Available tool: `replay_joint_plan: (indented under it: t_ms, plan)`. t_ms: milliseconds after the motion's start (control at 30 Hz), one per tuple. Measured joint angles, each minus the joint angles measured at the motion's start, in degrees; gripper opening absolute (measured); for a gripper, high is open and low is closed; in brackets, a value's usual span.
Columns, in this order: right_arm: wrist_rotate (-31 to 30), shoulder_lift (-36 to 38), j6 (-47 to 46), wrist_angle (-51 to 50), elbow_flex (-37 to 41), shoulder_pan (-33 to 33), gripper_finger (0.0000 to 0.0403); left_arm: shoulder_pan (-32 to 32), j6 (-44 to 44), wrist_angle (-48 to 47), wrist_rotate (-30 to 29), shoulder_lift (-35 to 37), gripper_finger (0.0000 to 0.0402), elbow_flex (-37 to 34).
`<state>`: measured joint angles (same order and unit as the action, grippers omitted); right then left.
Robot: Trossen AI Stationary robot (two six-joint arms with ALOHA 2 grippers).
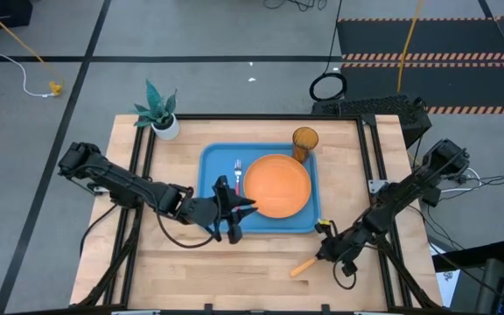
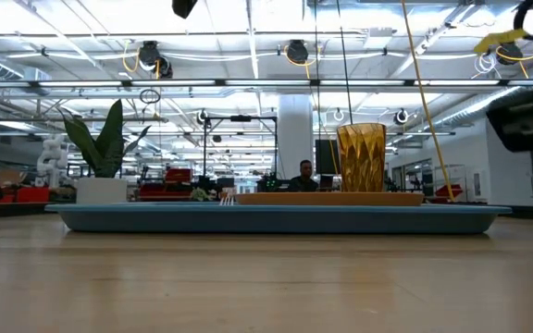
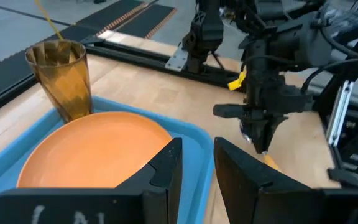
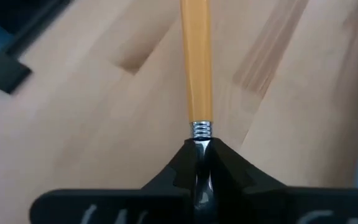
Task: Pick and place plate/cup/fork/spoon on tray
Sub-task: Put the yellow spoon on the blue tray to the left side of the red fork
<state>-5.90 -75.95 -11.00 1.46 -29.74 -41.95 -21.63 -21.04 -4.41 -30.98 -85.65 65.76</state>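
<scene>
The blue tray lies mid-table. On it are the orange plate, the amber cup standing at its far right corner, and the red-handled fork lying left of the plate. My left gripper hovers over the tray's near left part, open by a narrow gap and empty. My right gripper is near the table's near right, in front of the tray, and is shut on the spoon. The spoon's orange handle sticks out from the fingers. Its bowl is partly hidden. My right gripper pinches the spoon between its two fingers at the metal neck, where the orange handle ends. The fingers point down from above. The handle runs out toward the table's near left. I cannot tell whether the spoon is clear of the table.
A white pot with a green plant stands at the table's far left corner. Black frame rails run along the table's sides. Bare wood lies in front of the tray. A person shows far off in the room.
</scene>
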Motion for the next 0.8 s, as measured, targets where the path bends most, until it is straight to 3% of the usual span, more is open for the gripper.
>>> replay_joint_plan:
  t_ms: [233,500,800]
  plan:
    - [-1.7,5.4,2.5,0.3,0.0,1.1,0.0017,-0.3,1.4,3.8,0.0,0.0,0.0093,0.0]
    - [-1.8,10.7,2.5,0.5,-0.1,6.6,0.0017,-1.1,9.6,12.6,-0.1,-2.4,0.0093,0.1]
    - [-3.5,11.7,2.8,0.6,-0.4,15.3,0.0017,-0.9,13.3,11.0,-0.4,-5.6,0.0099,3.9]
